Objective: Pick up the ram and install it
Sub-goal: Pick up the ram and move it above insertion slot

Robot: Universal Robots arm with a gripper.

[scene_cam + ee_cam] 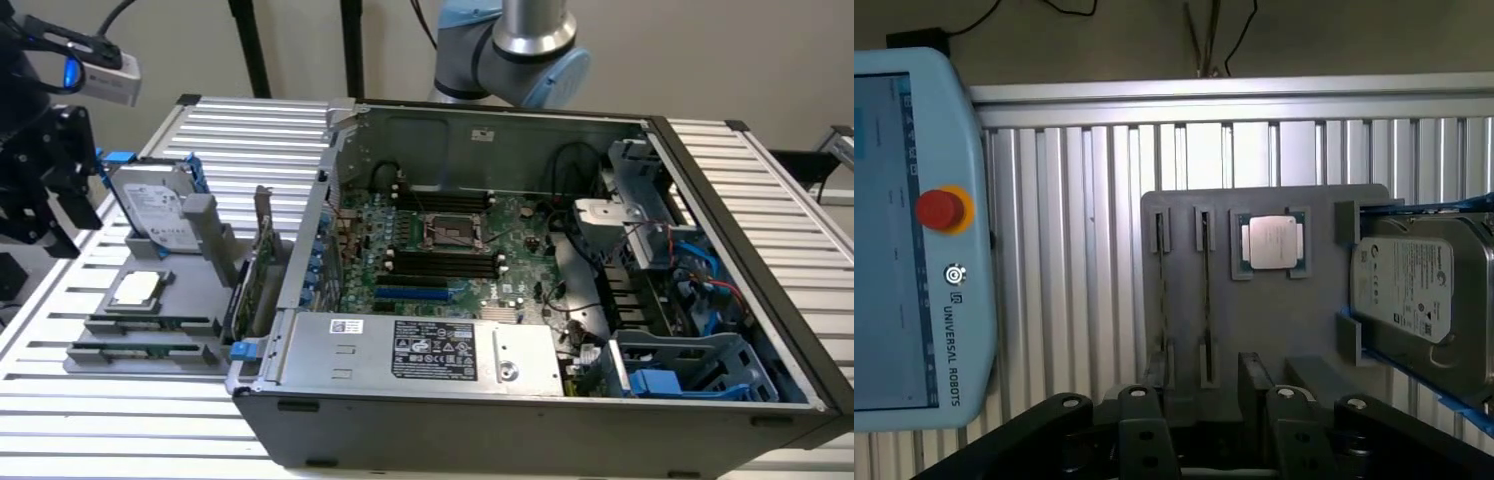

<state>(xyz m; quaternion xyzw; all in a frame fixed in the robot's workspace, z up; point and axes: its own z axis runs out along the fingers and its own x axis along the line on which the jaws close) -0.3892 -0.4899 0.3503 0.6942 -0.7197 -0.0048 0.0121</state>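
Note:
Two ram sticks, thin green boards, stand on edge in the slots of a grey holder tray (100,360) left of the computer case: one ram stick (150,322) (1206,290) and a second (140,350) (1164,290) beside it. My black gripper (54,185) (1209,440) hangs at the exterior view's far left, above and apart from the tray. Its linkages are part open, nothing sits between them, and it touches nothing.
The tray also carries a silver processor chip (138,290) (1272,243) and a hard drive (150,205) (1419,290) with blue rails. The open case (534,400) shows the motherboard with black memory slots (441,262). A teach pendant (904,240) lies on the slatted table (120,420).

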